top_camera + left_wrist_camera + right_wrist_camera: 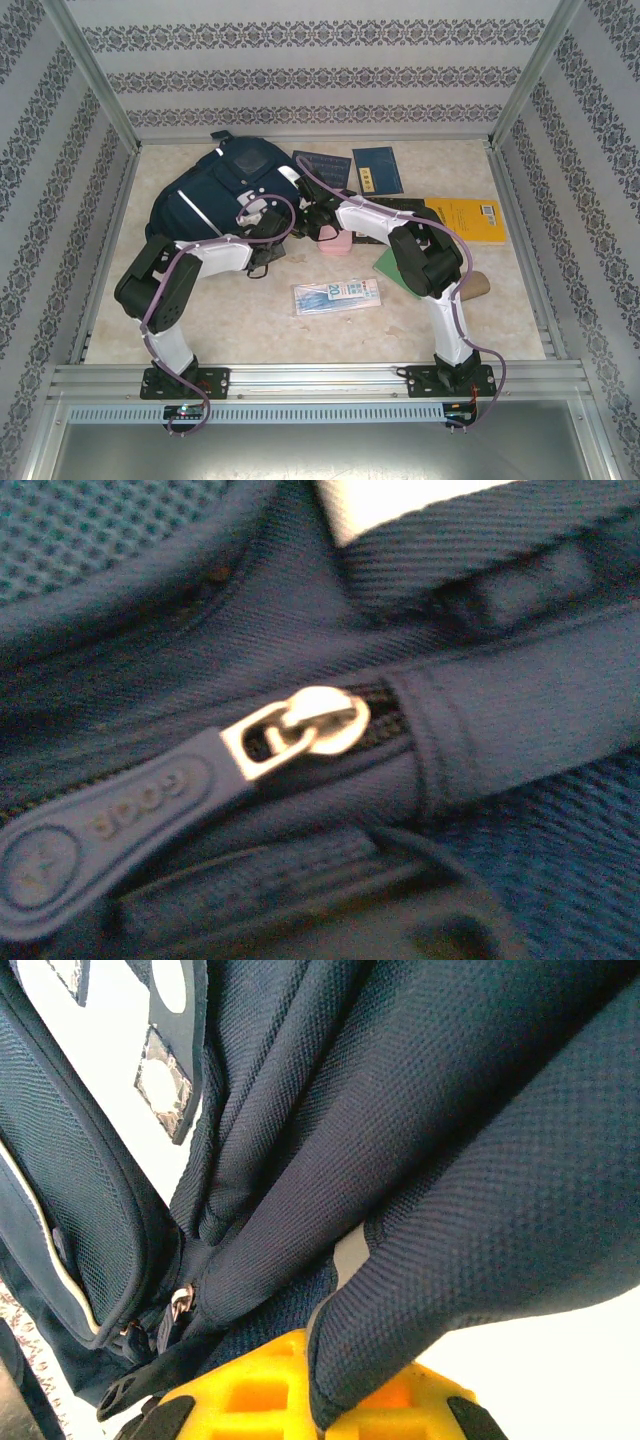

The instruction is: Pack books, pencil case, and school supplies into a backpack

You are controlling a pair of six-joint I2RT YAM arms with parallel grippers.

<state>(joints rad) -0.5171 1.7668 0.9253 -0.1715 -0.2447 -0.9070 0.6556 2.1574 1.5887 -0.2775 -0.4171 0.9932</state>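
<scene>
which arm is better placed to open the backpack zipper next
Left, probably. Its wrist camera sits right at the zipper pull, while the right hand grips a fold of backpack fabric, apparently bracing it.

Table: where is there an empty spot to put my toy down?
Bare: the near strip between the school supplies packet and the front rail, the near right corner past the right arm, and the far right corner behind the yellow-orange book. Crowded: the middle, where the backpack, pencil case and other books bunch.
</scene>
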